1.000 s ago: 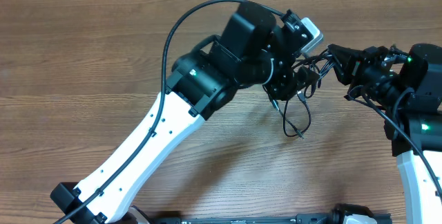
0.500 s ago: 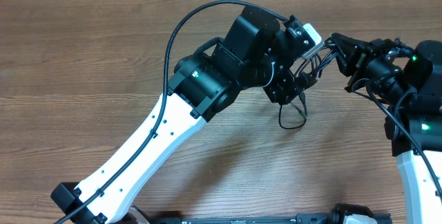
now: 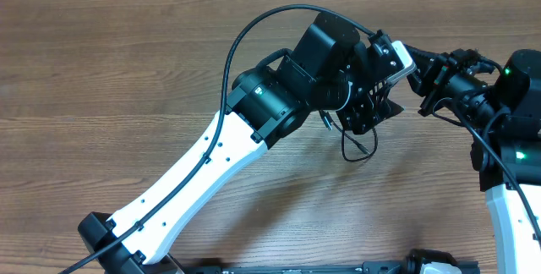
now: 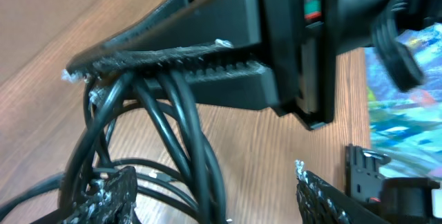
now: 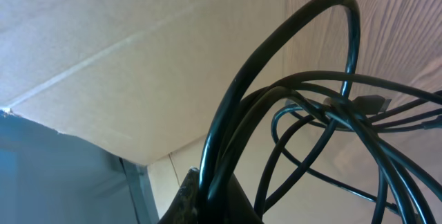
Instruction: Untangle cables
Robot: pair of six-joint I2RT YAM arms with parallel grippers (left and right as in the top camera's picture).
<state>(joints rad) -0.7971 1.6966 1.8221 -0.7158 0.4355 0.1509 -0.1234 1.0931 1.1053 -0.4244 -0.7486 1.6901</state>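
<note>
Wooden table (image 3: 101,54), open room left.
Right gripper (image 3: 412,61) clamps cables (image 3: 359,143), left gripper (image 4: 214,179) gapes wide; tangle mostly hidden.

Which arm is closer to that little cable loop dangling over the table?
Left. The left gripper, jaws open, is right next to the loop in the overhead view; the right gripper, shut on the cables, is farther off.

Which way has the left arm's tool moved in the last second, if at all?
Yes. The left tool has shifted slightly right over the table's wood grain, near the right tool holding the cables.
</note>
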